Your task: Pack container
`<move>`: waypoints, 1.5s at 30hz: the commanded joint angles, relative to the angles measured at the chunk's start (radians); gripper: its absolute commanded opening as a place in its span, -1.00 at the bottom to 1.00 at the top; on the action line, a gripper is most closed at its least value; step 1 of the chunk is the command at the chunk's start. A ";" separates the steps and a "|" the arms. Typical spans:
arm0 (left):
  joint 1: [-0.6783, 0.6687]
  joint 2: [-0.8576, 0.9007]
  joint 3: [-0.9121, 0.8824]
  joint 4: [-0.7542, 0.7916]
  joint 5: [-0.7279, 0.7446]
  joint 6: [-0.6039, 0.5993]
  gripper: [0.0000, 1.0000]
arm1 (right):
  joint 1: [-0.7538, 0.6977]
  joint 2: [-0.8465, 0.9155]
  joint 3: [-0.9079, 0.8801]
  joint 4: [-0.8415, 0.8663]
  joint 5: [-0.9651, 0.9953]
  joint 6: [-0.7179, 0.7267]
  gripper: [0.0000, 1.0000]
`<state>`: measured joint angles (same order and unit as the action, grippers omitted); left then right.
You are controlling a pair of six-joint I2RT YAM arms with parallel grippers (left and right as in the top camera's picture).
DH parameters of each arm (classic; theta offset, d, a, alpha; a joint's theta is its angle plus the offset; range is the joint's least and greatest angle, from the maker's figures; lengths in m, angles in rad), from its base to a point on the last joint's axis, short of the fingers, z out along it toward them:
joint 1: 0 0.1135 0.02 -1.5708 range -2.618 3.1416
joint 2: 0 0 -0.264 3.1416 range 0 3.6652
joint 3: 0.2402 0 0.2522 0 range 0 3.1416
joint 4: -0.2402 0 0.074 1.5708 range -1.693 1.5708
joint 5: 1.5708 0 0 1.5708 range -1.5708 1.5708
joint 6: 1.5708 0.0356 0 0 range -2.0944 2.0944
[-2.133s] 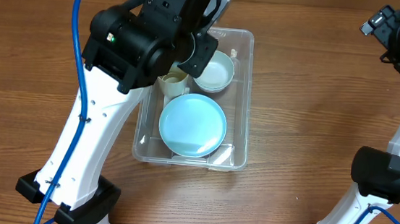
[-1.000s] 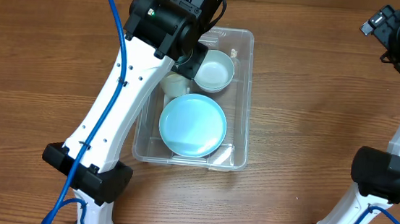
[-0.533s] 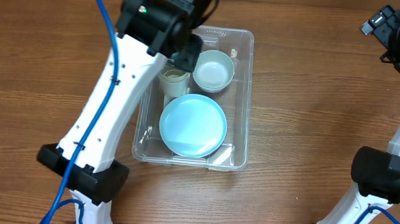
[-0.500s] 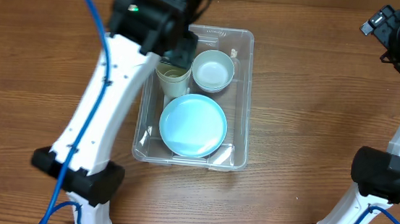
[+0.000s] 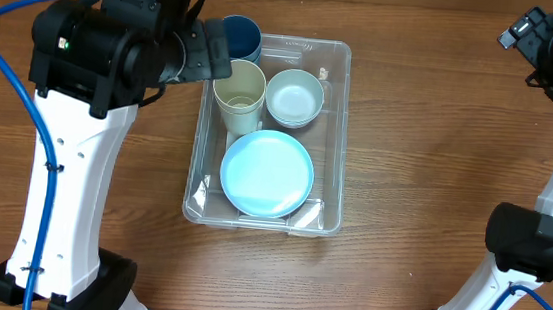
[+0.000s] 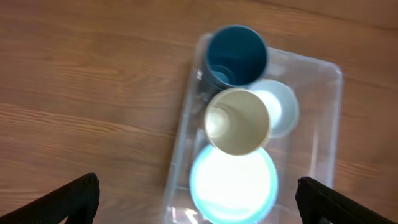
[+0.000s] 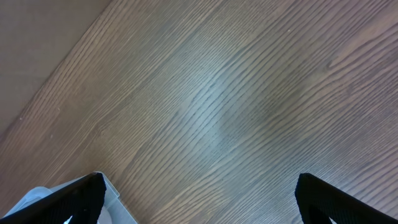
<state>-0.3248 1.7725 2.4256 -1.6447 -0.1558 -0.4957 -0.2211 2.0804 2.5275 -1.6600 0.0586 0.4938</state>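
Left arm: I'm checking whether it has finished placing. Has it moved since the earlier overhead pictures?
Yes. The left arm has swung left, off the container whose far-left corner it covered before; the blue cup there now shows.

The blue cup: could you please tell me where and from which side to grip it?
Probably its rim, from straight above: the blue cup stands upright, mouth open, and the beige cup and bin wall crowd its sides. One finger inside, one outside.

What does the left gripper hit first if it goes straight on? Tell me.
I can't tell what, if anything, the left gripper would meet; it is raised higher than the container and touches nothing in it, but its path ahead isn't shown and its exact depth is unclear.
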 commanded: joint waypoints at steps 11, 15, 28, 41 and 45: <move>0.004 -0.110 0.000 -0.045 0.077 0.055 1.00 | 0.002 -0.017 0.019 0.005 0.008 0.005 1.00; 0.004 -0.235 -0.010 -0.045 0.011 0.090 1.00 | 0.002 -0.017 0.019 0.005 0.008 0.005 1.00; 0.292 -0.926 -0.957 0.551 0.151 0.121 1.00 | 0.002 -0.017 0.019 0.005 0.008 0.005 1.00; 0.346 -1.435 -2.048 1.522 0.322 0.212 1.00 | 0.002 -0.017 0.019 0.005 0.008 0.005 1.00; 0.351 -1.549 -2.199 1.614 0.307 0.223 1.00 | 0.002 -0.017 0.019 0.005 0.008 0.005 1.00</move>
<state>0.0151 0.3054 0.3130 -0.0715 0.1284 -0.3038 -0.2211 2.0808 2.5275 -1.6604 0.0589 0.4938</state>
